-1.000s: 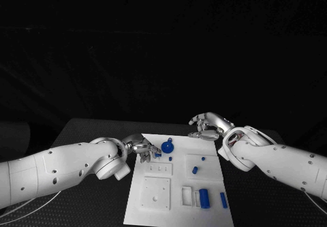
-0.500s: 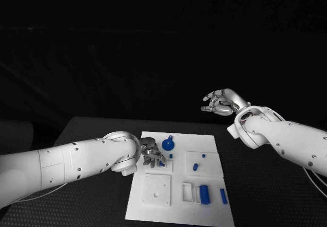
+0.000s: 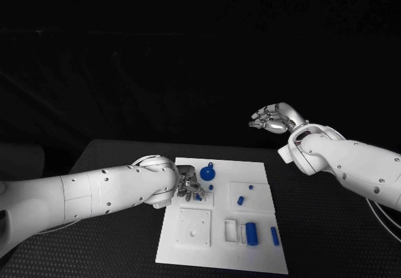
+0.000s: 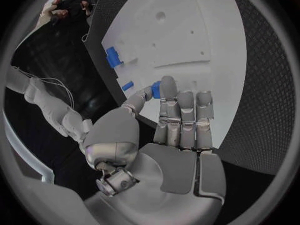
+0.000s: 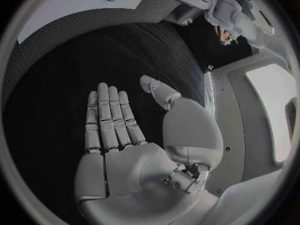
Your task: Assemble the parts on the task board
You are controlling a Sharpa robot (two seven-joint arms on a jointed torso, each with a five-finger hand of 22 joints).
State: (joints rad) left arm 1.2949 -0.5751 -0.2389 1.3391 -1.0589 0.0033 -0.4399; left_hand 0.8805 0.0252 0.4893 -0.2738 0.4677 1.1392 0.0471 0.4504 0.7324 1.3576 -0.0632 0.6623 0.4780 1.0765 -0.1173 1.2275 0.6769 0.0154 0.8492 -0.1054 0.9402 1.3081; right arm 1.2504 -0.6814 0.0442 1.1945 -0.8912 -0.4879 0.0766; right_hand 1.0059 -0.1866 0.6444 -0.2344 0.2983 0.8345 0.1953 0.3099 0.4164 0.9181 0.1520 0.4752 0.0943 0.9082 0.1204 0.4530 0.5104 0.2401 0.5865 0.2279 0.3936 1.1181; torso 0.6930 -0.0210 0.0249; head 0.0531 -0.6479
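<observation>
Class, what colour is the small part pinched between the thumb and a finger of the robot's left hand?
Blue. The small part in the silver left hand shows best in the left wrist view.

The task board (image 3: 251, 255) is laid on the middle of the worktop (image 3: 334, 231), with a round part (image 3: 207, 172) placed near its far edge and a small part (image 3: 240, 200) set toward its right side. Two parts lying flat are found side by side at the near right of the board. The left hand (image 3: 187, 188) is held over the board's left side with a small part (image 4: 156, 89) pinched at its fingers (image 4: 167, 87), while the right hand (image 3: 272, 120) is raised well apart from the board, beyond its far right corner.
</observation>
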